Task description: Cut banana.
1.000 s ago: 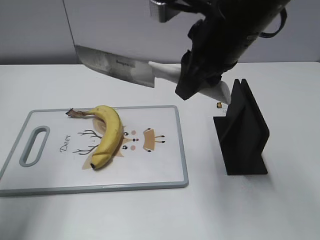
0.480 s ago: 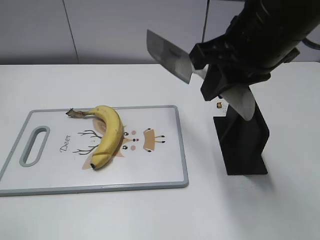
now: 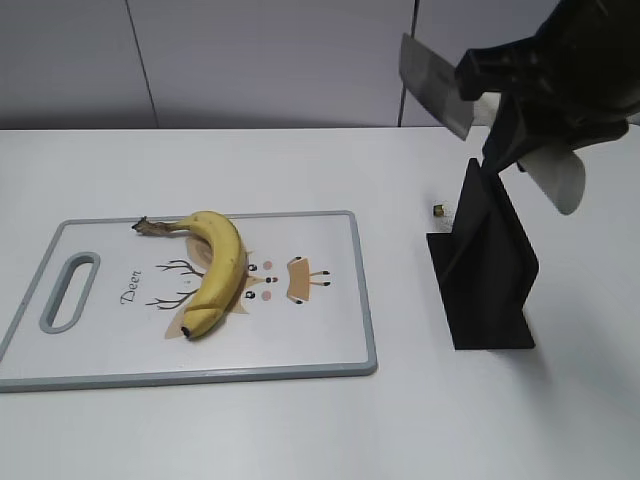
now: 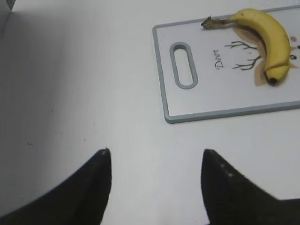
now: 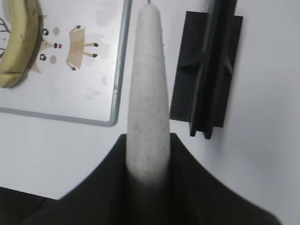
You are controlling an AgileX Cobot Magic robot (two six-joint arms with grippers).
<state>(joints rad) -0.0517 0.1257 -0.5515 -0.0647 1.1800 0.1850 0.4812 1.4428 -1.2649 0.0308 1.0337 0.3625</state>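
The right gripper, jaws pinching the knife handle, holds it above the black stand, so stowing seems next; the banana lies near the cutting board's middle; the left gripper hangs with jaws spread over the desk.

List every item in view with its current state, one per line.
banana: whole, uncut, lying on the board.
cutting board: flat on the table, nothing on it but the banana.
knife: held in the air above the holder, away from the board.
knife holder: upright on the table, empty.
right hand: shut on the knife's white handle.
left hand: open, empty, above bare table.
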